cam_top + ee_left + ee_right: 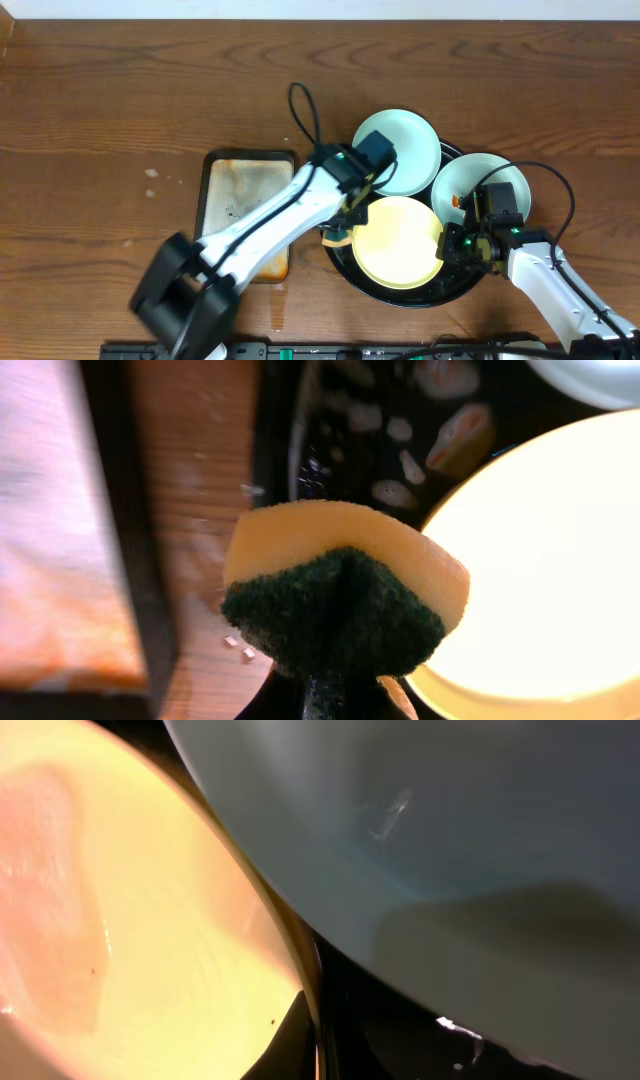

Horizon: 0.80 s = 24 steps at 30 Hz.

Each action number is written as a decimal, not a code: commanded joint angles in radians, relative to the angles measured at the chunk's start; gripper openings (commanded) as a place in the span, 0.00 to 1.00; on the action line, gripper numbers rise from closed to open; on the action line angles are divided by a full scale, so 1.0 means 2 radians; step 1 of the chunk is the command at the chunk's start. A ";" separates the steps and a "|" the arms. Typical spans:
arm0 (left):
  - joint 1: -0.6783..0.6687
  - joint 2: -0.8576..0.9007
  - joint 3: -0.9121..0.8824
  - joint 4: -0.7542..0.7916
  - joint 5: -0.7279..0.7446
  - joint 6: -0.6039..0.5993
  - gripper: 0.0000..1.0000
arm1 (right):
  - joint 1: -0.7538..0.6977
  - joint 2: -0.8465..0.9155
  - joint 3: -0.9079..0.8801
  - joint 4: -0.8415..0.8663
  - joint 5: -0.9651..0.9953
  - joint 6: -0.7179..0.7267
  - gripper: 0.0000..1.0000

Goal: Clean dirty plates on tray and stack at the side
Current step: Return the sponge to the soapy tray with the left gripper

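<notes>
Between the left gripper's (322, 692) fingers a sponge (340, 590), yellow foam with a green scouring face, was clamped tight just at the yellow plate's (398, 240) left rim. At that plate's right rim sat the right gripper (455, 243); its fingers were clenched. The yellow plate lay in the black tray (400, 297), the far mint plate (410, 150) and right mint plate (470, 175) overlapping its far edge, a stained metal tray (245, 200) beside it.

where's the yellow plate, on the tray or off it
On the tray: overhead, the yellow plate lies inside its black rim.
</notes>
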 commanded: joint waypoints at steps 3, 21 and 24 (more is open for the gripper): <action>0.041 -0.077 0.004 -0.041 -0.054 0.001 0.08 | -0.001 -0.008 0.019 -0.037 0.030 -0.022 0.01; 0.260 -0.132 -0.116 -0.033 -0.052 0.082 0.08 | 0.083 -0.038 0.186 -0.203 0.130 -0.063 0.01; 0.269 -0.132 -0.129 -0.014 -0.038 0.109 0.08 | 0.124 -0.038 0.219 -0.226 0.173 -0.059 0.01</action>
